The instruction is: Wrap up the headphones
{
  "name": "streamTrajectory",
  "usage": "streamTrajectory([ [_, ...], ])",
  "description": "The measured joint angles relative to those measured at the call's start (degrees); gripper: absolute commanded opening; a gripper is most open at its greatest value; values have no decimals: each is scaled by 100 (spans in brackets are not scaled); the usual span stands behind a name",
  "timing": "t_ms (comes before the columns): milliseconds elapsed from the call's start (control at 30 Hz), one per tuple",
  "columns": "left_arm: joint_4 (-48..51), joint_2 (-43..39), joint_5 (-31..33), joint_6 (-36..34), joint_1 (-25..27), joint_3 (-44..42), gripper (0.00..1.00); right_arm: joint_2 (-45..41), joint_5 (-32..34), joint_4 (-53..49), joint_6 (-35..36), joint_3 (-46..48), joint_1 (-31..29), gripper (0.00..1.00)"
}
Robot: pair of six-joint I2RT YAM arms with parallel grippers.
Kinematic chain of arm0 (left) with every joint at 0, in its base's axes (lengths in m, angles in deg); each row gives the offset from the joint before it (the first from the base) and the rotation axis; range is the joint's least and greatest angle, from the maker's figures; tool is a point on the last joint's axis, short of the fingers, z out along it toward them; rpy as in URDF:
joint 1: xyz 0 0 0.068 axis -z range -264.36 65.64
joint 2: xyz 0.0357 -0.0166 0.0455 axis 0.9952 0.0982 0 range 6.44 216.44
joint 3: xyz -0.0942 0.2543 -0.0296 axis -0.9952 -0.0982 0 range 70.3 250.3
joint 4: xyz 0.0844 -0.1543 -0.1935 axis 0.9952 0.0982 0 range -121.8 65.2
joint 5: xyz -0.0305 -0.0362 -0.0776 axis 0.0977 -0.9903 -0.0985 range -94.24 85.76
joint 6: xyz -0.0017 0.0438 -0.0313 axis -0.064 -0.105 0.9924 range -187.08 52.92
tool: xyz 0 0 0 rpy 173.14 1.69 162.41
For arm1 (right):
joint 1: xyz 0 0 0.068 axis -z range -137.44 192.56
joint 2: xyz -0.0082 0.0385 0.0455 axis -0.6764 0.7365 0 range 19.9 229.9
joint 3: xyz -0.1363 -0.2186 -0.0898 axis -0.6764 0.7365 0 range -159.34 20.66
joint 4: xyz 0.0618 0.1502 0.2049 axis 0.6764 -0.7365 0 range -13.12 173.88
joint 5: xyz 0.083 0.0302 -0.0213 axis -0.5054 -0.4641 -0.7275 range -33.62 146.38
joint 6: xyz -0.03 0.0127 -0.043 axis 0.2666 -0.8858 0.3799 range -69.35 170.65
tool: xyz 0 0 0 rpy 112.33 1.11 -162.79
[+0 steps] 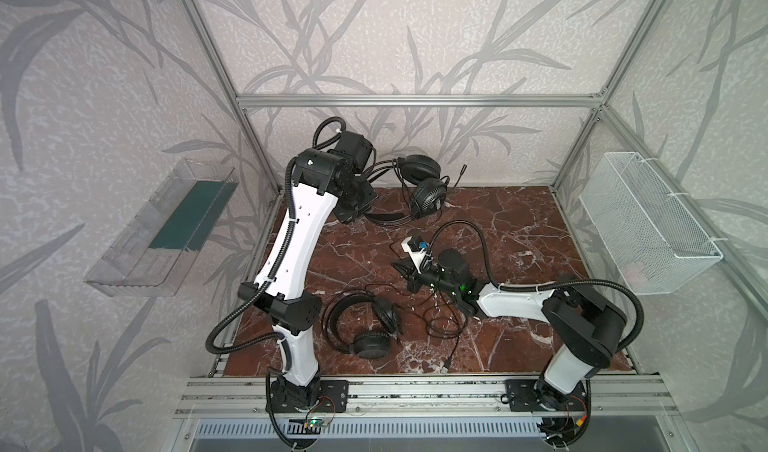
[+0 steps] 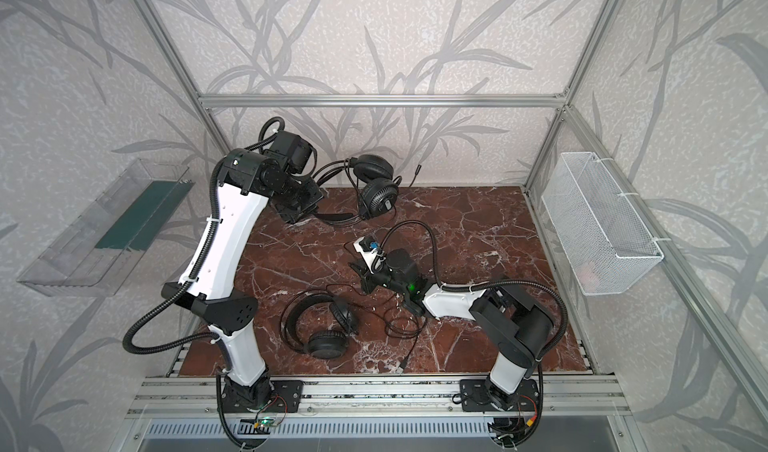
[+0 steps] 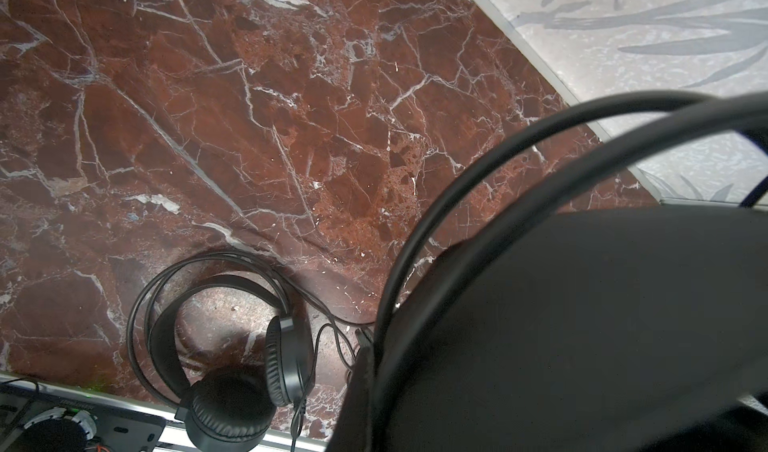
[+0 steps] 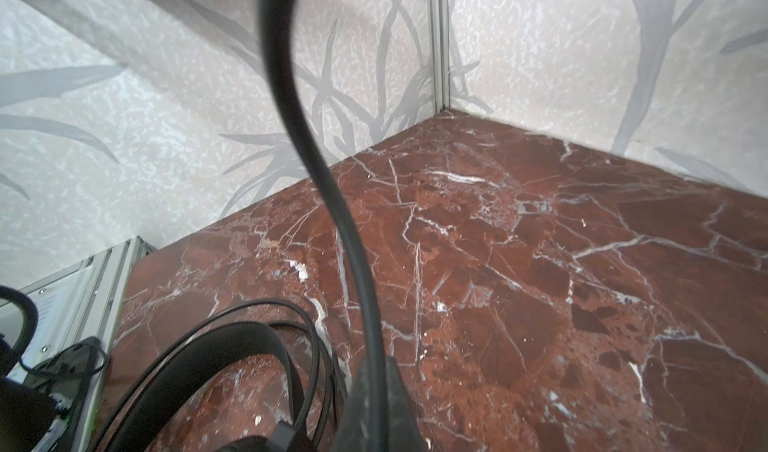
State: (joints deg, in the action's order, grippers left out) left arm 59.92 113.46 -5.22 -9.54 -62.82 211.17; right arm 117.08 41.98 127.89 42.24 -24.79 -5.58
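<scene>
Two black headsets share the red marble tabletop [image 1: 498,229]. The raised headset [image 1: 417,171] hangs above its back part, and the lying headset [image 1: 372,344] rests flat near its front edge, with thin cord looped loosely on the tabletop beside it. The left gripper [image 1: 358,211], over the tabletop's back left, is clenched on the raised headset's thin headband. The left wrist view alone shows that band arching close across the lens. The right gripper [image 4: 376,391], low over the tabletop's middle, is pinched tight on a black cable [image 4: 353,263]. Only the right wrist view shows the cable rising from the closed jaws. Which headset it belongs to cannot be told.
</scene>
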Motion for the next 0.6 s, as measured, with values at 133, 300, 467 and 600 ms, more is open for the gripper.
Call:
streamTrajectory([
  [133, -162, -28, -236, 114, -398, -26, 0, 7, -186, -492, 35, 37, -162, 0],
  [300, -444, -186, -662, 284, -896, -352, 0, -17, -367, -914, 105, 168, -509, 0],
  [467, -605, -310, -844, 382, -1237, -693, 0, -350, -304, -1814, 372, 160, -634, 0],
  [600, -706, -345, -833, 352, -1274, -938, 0, -944, -79, -2660, 669, 44, -813, 0],
])
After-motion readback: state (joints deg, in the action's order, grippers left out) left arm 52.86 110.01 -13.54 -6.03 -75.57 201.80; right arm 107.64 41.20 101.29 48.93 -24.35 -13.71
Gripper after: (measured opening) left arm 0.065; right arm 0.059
